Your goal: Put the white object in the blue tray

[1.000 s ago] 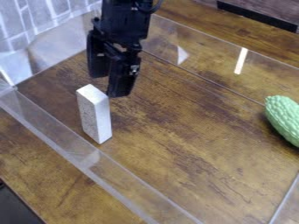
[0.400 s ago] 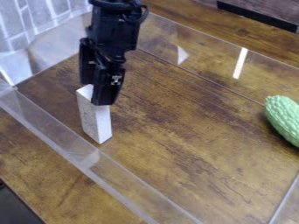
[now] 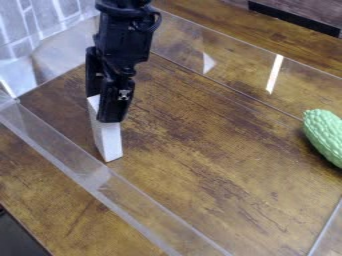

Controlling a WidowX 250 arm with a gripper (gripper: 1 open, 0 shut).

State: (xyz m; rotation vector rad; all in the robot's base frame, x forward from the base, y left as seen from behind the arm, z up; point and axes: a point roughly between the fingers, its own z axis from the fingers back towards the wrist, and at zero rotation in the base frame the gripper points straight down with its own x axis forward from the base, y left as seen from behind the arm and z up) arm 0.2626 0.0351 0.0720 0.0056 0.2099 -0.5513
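The white object (image 3: 110, 143) is a small brick-shaped block standing upright on the wooden table (image 3: 201, 140), near its left front. My black gripper (image 3: 103, 106) points down right over it and is open. Its fingers (image 3: 115, 104) reach down around the block's top, which they hide. Whether the fingers touch the block, I cannot tell. The blue tray is out of view.
A bumpy green vegetable (image 3: 325, 135) lies at the right edge of the table. A low clear plastic wall (image 3: 80, 165) runs along the front left side, close to the white block. A light strip (image 3: 275, 70) reflects at the back.
The gripper has moved left and down, from beside and behind the white block to directly over its top. It has stayed open. The block has moved slightly to the left.
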